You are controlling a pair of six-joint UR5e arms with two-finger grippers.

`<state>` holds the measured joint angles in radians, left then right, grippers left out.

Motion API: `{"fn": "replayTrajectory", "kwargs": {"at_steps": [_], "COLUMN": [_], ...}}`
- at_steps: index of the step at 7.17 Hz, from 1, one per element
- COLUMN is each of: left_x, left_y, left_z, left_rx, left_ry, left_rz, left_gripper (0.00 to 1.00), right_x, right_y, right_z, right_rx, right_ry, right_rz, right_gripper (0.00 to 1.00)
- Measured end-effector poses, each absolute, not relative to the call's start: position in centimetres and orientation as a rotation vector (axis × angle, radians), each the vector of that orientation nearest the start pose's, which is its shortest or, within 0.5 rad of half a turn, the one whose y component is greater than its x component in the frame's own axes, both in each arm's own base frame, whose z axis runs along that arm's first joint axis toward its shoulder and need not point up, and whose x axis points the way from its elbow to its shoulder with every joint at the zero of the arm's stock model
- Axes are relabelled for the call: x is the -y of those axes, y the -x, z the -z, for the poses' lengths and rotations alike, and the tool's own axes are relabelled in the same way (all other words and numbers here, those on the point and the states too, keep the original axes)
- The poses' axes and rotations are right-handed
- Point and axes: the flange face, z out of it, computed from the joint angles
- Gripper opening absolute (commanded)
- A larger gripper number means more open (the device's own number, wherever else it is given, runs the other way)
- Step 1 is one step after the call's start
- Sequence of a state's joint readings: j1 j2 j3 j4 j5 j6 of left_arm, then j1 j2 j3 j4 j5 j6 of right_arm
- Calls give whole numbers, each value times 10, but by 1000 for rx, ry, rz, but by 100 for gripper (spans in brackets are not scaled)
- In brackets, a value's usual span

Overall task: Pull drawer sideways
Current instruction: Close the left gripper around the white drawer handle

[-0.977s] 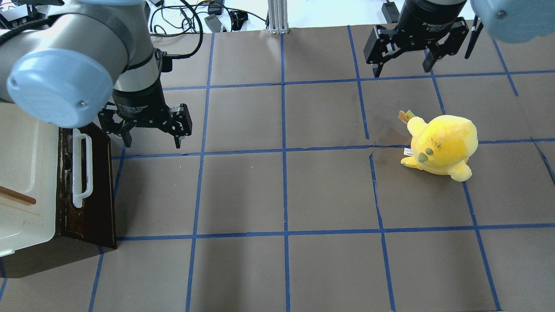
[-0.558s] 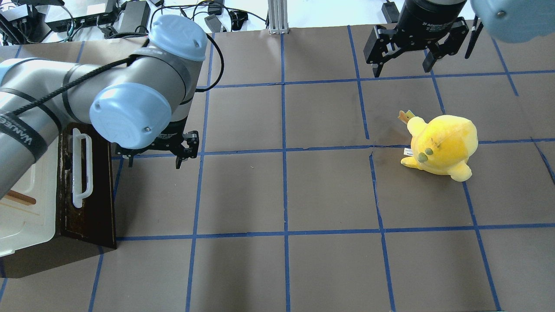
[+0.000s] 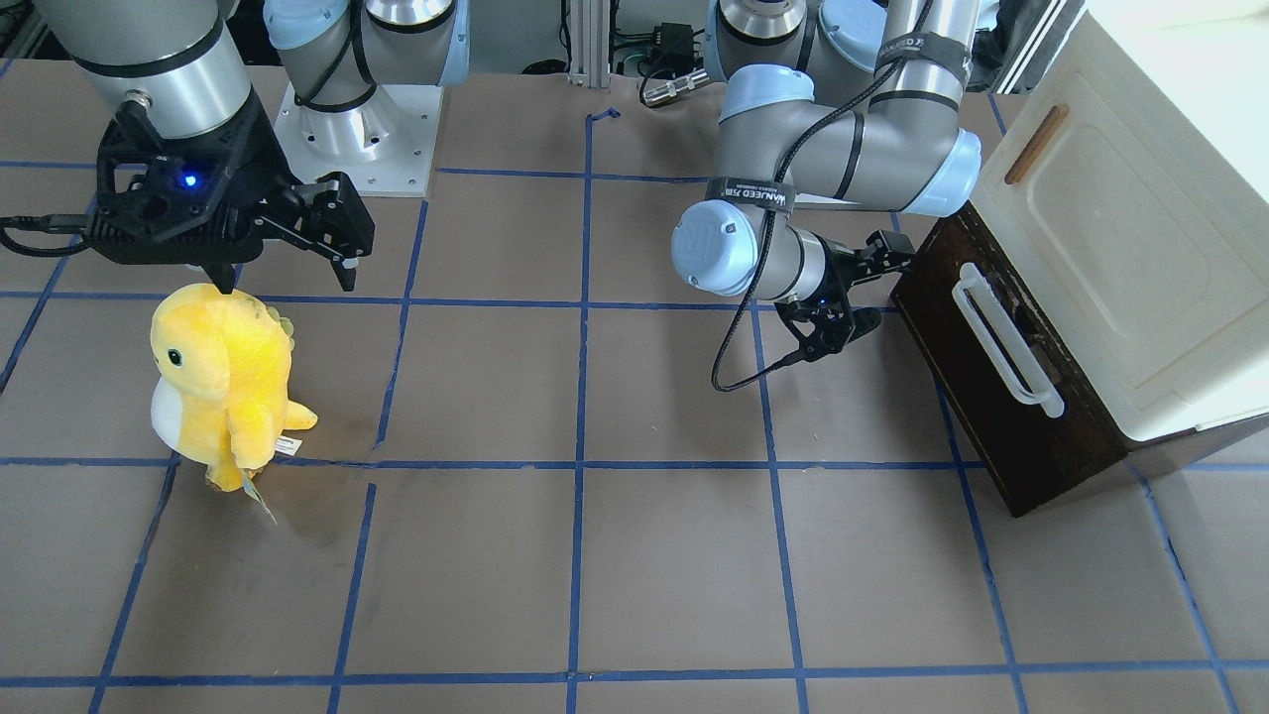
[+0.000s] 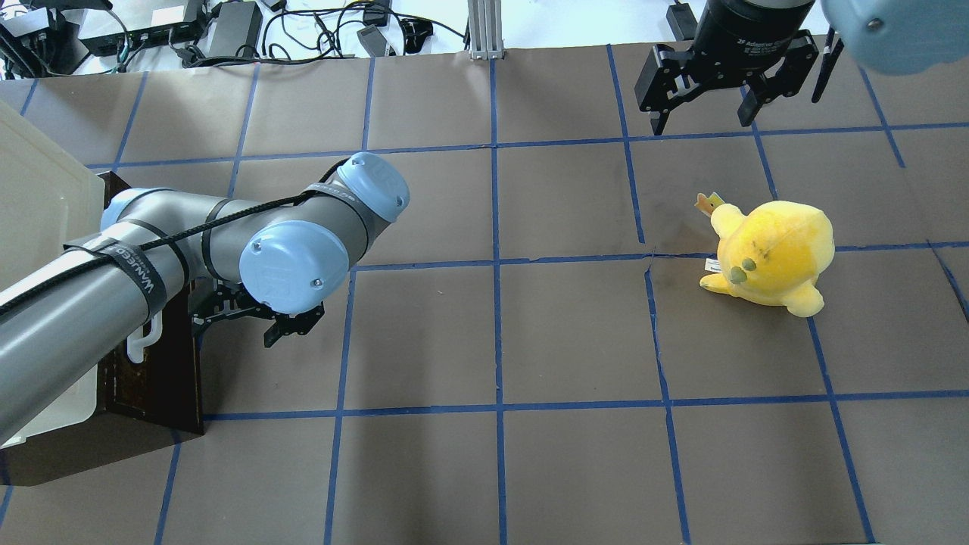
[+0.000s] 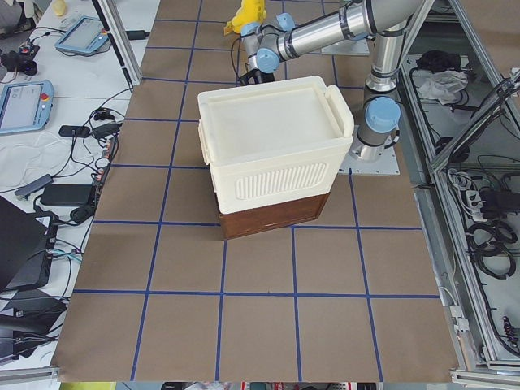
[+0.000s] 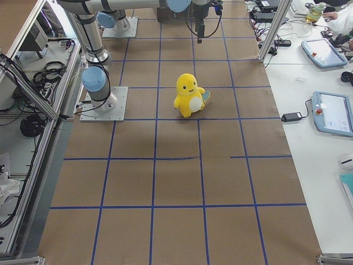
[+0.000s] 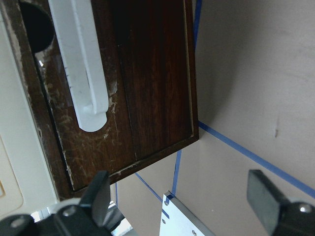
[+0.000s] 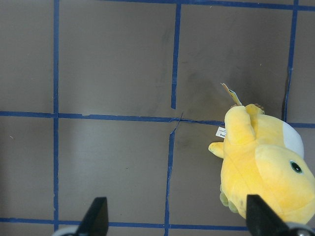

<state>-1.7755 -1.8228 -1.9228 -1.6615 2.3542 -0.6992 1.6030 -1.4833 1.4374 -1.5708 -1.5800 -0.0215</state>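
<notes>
Located at the left end of the brown, blue-taped table [image 3: 634, 555], under a cream-white plastic cabinet [image 3: 1120, 248]: dark brown wooden drawer front [image 3: 977, 397] with long white bar handle [image 3: 1006, 342]. Just beside it, apart from it — left gripper [image 3: 872, 288], fingers spread. Above a yellow plush toy [image 3: 223, 382] — right gripper [image 3: 288, 278], fingers apart, empty.

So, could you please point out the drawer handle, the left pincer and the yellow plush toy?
drawer handle [image 3: 1003, 342], front-facing view, middle of the white bar.
left pincer [image 3: 872, 288], front-facing view, midway between its fingertips.
yellow plush toy [image 3: 220, 377], front-facing view, middle of its body.
</notes>
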Motion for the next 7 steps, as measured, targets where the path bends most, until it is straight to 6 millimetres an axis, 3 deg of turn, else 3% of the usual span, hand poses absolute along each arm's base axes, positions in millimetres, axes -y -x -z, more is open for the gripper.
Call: {"fn": "replayTrajectory", "kwargs": {"at_steps": [3,6,7], "left_x": [437,456,463], "left_y": [139,130,119], "left_z": [-197,-197,-195], "left_rx": [-1896,-1778,-1770], "left_ry": [41,-85,-79], "left_rz": [-300,-226,-241], "left_gripper": [100,100,100], "right_x": [529,529,529], "right_y": [-149,-149,-149], "right_z": [-509,-509,-509], "right_rx": [-3149,-3149,-3149], "right_ry": [85,84,84], "right_rz": [72,73,73], "right_gripper": [100,100,100]}}
